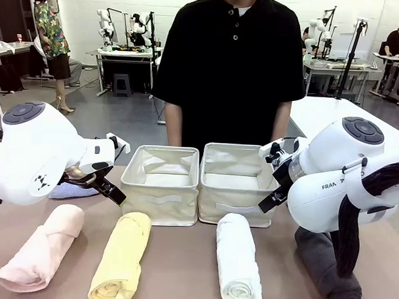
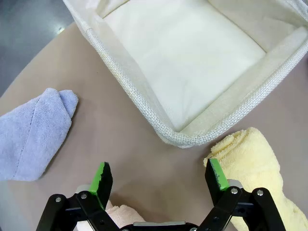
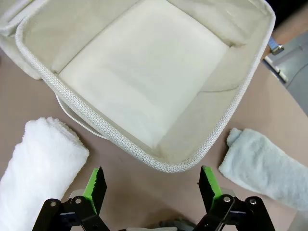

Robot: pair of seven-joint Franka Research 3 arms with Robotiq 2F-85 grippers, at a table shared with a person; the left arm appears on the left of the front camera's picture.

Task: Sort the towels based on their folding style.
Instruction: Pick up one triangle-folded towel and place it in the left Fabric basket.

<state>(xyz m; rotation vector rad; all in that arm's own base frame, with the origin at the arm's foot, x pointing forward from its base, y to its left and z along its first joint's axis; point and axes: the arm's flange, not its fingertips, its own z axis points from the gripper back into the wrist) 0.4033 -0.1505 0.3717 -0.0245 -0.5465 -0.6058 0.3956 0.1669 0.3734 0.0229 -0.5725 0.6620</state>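
- Left gripper (image 2: 159,174) has its fingers spread wide, holding nothing; lavender towel (image 2: 31,132) sits at the wrist view's left edge.
- Right gripper (image 3: 152,179) is wide open too, pale teal towel (image 3: 267,161) at lower right.
- Pink towel (image 1: 42,246), yellow towel (image 1: 124,255), white towel (image 1: 238,259), dark grey towel (image 1: 317,265) lie rolled along the front view's bottom.
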